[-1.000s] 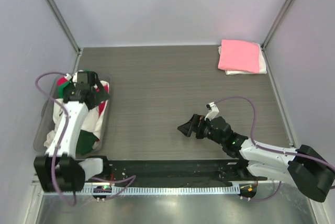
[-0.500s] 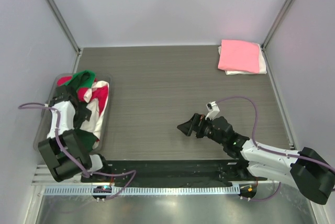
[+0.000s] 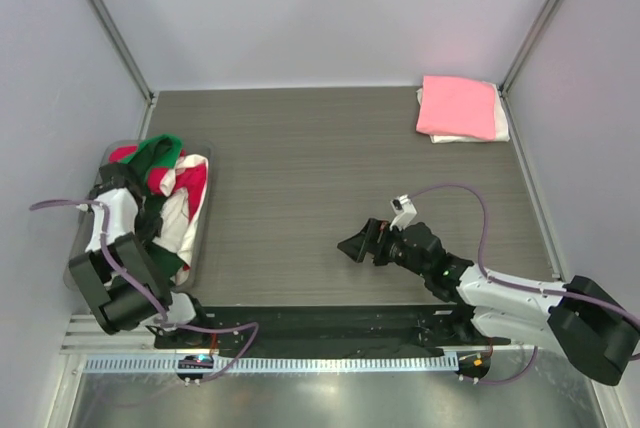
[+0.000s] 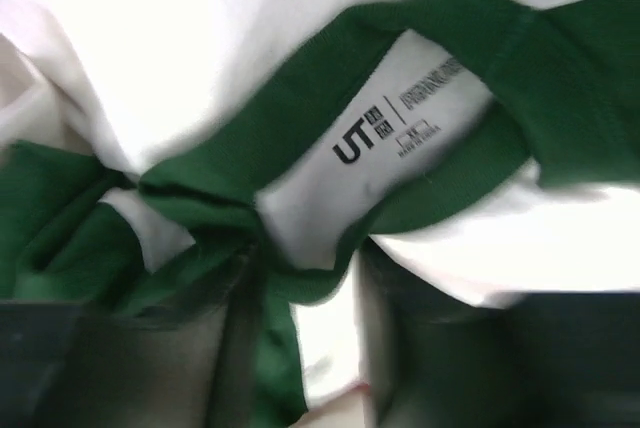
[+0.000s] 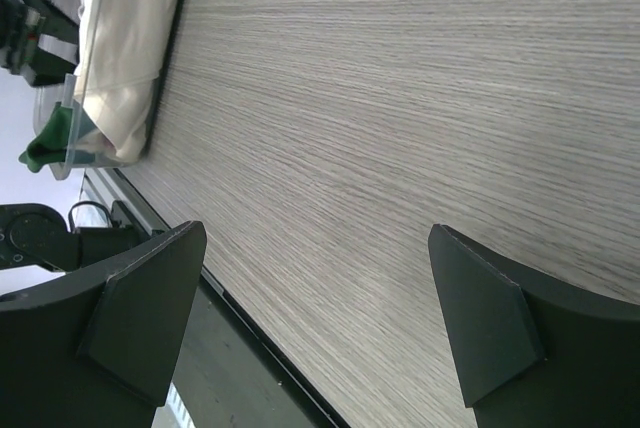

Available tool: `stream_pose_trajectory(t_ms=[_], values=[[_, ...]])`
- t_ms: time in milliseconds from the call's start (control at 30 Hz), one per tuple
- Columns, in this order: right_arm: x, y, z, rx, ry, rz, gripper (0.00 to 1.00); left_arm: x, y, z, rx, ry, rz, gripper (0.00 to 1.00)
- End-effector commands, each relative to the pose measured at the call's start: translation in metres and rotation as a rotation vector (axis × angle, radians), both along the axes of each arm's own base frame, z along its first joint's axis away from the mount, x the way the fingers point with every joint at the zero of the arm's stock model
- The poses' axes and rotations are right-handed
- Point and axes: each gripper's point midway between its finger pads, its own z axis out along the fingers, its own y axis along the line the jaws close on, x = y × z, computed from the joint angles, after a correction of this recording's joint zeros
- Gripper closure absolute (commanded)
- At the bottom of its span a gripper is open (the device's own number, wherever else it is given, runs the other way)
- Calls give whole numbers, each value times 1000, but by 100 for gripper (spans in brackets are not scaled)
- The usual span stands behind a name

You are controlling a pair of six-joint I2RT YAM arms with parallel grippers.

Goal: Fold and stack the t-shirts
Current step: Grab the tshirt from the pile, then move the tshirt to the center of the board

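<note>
A heap of t-shirts [image 3: 178, 188] in white, green and red fills the clear tub [image 3: 204, 223] at the left. My left gripper [image 3: 140, 210] is down inside the heap. In the left wrist view its dark fingers [image 4: 225, 348] stand close together, closing around the green neckband and cream-white cloth of one t-shirt [image 4: 300, 178] just below the label with black lettering; that gripper [image 4: 310, 298] is not yet shut on the cloth. A folded pink t-shirt [image 3: 457, 106] lies on a folded white one [image 3: 500, 130] at the back right. My right gripper [image 3: 358, 245] [image 5: 315, 258] hovers open over bare table.
The grey wood-grain table [image 3: 320, 168] lies between the tub and the folded stack. Metal posts and pale walls close in both sides. The black base rail [image 3: 320, 323] runs along the near edge. In the right wrist view the tub [image 5: 70, 138] shows at top left.
My left arm has dropped from above the tub down into the heap, and its jaws are closing from wide open around the green-and-white cloth. The right arm has stayed nearly still.
</note>
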Motion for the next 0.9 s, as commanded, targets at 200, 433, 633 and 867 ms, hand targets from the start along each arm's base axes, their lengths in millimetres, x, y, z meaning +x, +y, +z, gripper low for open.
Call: stream_pose_trajectory(t_ms=[200,433,633,867], values=[[9,12,13,22,-31,18,0,19,27,142,266,-354,72,100],[11,13,12,14,-25,14,0,46,1,280,312,-741,55,100],[14,-2,25,60,-83,-60,0,97,-97,448,212,-1214,-256,100],[20,-65,71,100,-204,-320,0,105,-318,547,-219,-1511,-857,100]])
